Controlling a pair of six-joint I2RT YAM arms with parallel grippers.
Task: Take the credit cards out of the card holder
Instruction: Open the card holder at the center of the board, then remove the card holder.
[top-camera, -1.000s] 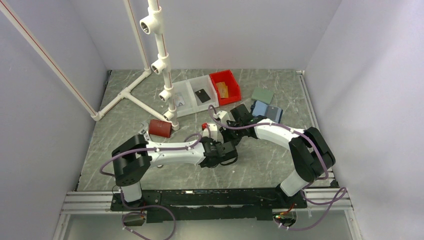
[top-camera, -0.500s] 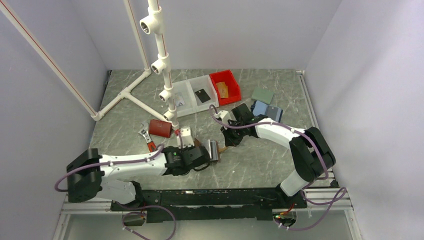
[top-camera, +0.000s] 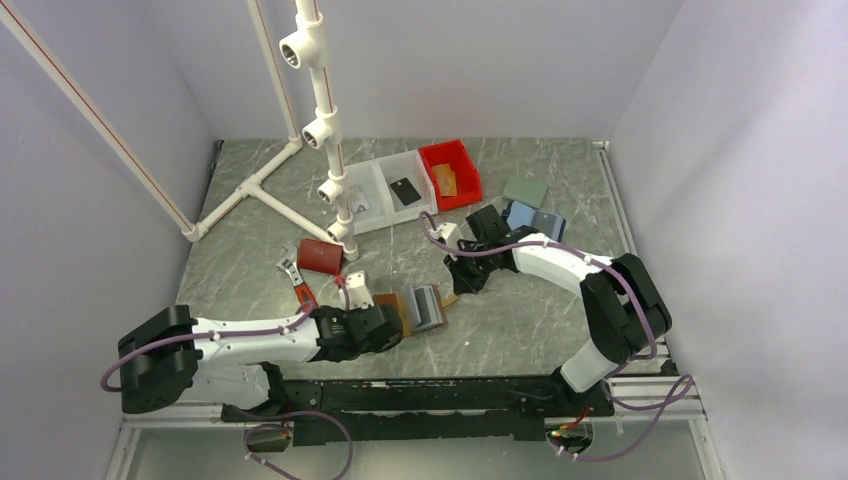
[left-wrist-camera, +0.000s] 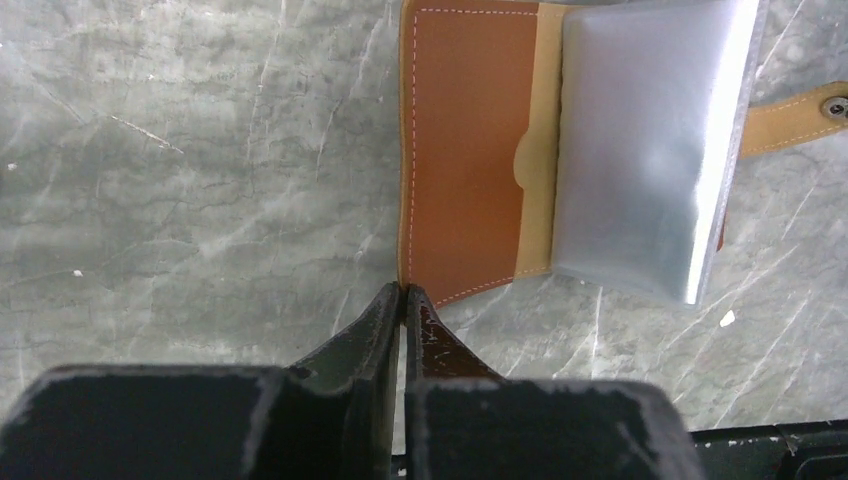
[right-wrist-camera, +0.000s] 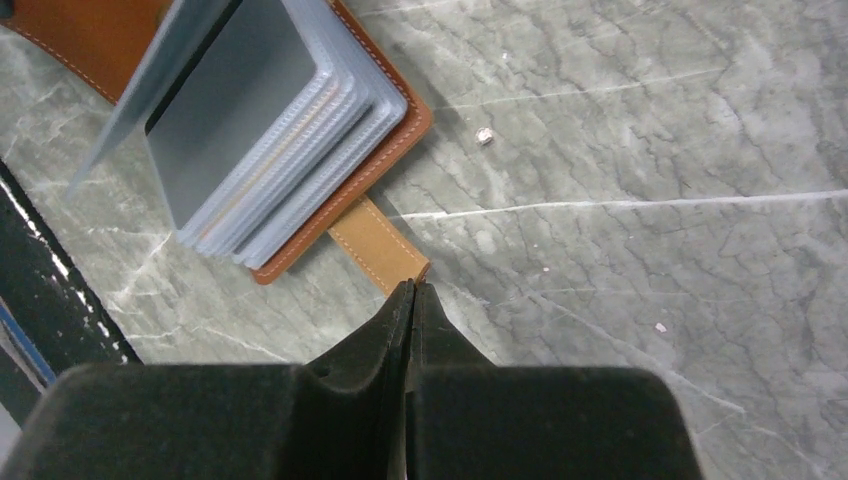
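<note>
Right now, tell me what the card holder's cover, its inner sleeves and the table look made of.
Card holder cover: tan-brown leather or a lookalike, smooth matte, pale stitching along the edge. Sleeves: frosted translucent plastic, soft glare, stacked thin leaves. Table: grey veined marble look; real stone or print, cannot tell.

Card holder (top-camera: 425, 305) is pinched in: left gripper (top-camera: 397, 325) at its left edge, right gripper (top-camera: 462, 287) at the strap end, upper right. Open tabletop (top-camera: 520, 335) to lower right gives a pass. Upper left is crowded: dark red box (top-camera: 320, 256), hand tool (top-camera: 293, 275), pipe stand (top-camera: 335, 195). Bins (top-camera: 385, 178) sit further up.
</note>
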